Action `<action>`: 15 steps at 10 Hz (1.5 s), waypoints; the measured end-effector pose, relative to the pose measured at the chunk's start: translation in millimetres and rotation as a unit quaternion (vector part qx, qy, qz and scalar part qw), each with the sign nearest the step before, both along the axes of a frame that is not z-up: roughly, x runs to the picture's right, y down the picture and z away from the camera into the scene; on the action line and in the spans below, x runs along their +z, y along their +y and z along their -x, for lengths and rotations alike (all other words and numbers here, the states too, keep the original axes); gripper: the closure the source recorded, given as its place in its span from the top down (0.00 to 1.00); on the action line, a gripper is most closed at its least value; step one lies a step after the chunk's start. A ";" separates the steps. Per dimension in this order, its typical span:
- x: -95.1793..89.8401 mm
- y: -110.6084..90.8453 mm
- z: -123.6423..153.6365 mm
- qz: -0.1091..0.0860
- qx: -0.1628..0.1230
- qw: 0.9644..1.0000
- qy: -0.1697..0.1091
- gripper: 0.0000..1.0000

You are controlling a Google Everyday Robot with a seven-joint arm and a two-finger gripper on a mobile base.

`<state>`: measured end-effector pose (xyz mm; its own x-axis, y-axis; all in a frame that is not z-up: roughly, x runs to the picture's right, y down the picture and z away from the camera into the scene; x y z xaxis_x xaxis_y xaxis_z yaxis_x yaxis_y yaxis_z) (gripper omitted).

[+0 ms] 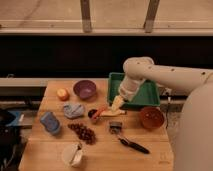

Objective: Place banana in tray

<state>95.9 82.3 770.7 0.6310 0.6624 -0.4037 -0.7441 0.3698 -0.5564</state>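
The banana (112,113) is pale yellow and lies on the wooden table just in front of the tray's front left corner. An orange-red stick-like item (99,111) lies beside it. The green tray (145,95) stands at the back right of the table. My gripper (116,103), with its yellowish tip, points down and left from the white arm (150,75). It is over the banana, at the tray's front left edge. I cannot tell whether it touches the banana.
A purple bowl (84,89) stands left of the tray and an orange bowl (151,117) in front of it. An orange fruit (62,94), grey cloth (73,110), blue object (50,122), grapes (82,132), white cup (72,154) and black tool (131,145) lie about the table.
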 end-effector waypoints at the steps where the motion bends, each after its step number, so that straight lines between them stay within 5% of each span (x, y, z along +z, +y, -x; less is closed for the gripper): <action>1: 0.6 -1.4 1.6 -0.005 0.001 1.000 0.000 0.80; 5: 1.1 -0.9 0.9 -0.004 0.001 1.000 0.003 0.80; 10: 31.7 32.8 21.8 0.047 -0.040 0.998 0.015 0.80; 15: 59.1 55.2 18.1 0.081 -0.046 0.995 0.025 0.80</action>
